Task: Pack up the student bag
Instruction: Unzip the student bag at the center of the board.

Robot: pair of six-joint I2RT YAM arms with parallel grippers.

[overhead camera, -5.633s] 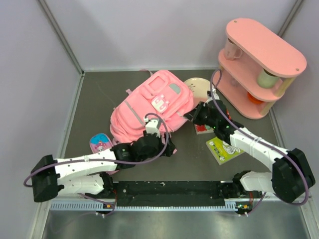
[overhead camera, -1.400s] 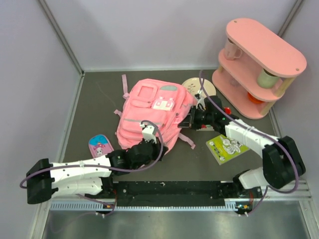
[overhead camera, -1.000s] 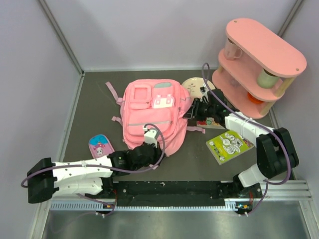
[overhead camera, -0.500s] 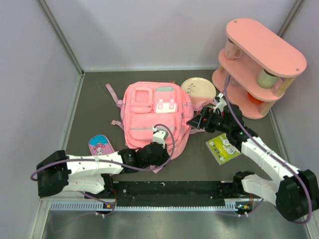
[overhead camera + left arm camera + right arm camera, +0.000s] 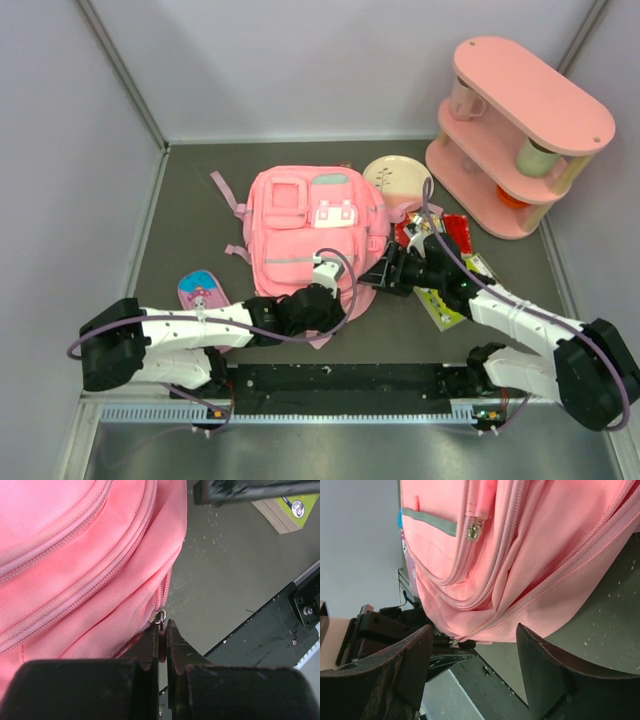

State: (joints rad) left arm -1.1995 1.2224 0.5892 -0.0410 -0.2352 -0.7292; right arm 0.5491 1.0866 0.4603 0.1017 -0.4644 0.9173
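The student bag [image 5: 305, 222] lies flat mid-table, front up, a soft pink backpack with a white-and-mint patch and a grey stripe. At its near right corner my left gripper [image 5: 338, 306] is shut on the bag's zipper pull [image 5: 162, 630], the metal ring [image 5: 161, 617] just past the fingertips. The pink fabric [image 5: 85, 555] fills the left half of the left wrist view. My right gripper [image 5: 380, 276] hovers open beside the bag's lower right edge, nothing between its fingers [image 5: 400, 670]. In the right wrist view the bag [image 5: 530, 550] lies ahead, with the left gripper [image 5: 440, 647] under its corner.
A pink two-tier shelf [image 5: 520, 130] with cups stands at the back right. A cream plate [image 5: 396, 176] lies beside the bag's top right. A red packet [image 5: 445, 228] and a green booklet [image 5: 455, 295] lie under the right arm. A small pink pouch [image 5: 200, 290] lies at the left.
The bag was turned and pulled nearer, front pockets now facing up. My left gripper came down at its near edge and closed on the pull. The right gripper opened and came down to the bag's lower right side.
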